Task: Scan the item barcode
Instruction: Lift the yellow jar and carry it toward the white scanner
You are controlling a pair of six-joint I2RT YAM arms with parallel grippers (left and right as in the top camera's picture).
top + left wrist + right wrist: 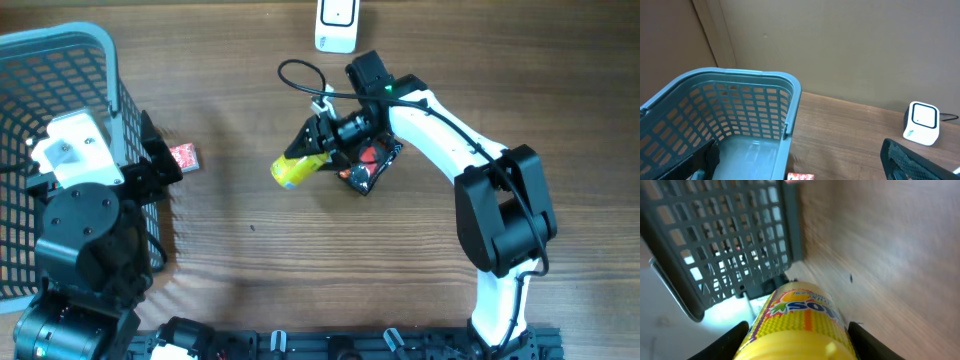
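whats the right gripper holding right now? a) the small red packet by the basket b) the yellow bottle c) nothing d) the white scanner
b: the right wrist view shows the yellow bottle clamped in the right gripper, and the overhead view shows it off the table.

On the brown wooden tabletop (300,270), of which there is one, the count runs as follows.

- One blue-grey plastic lattice basket (100,45).
- One white box-shaped scanner (337,28).
- One yellow plastic bottle (298,168) with a printed label.
- Two flat packets: one small red packet (184,156) and one glossy black-and-red packet (368,172).
- Two robot arms: one left arm (80,215), mostly black with a white block, and one right arm (450,145), white with black joints.

That makes five loose things in four kinds.
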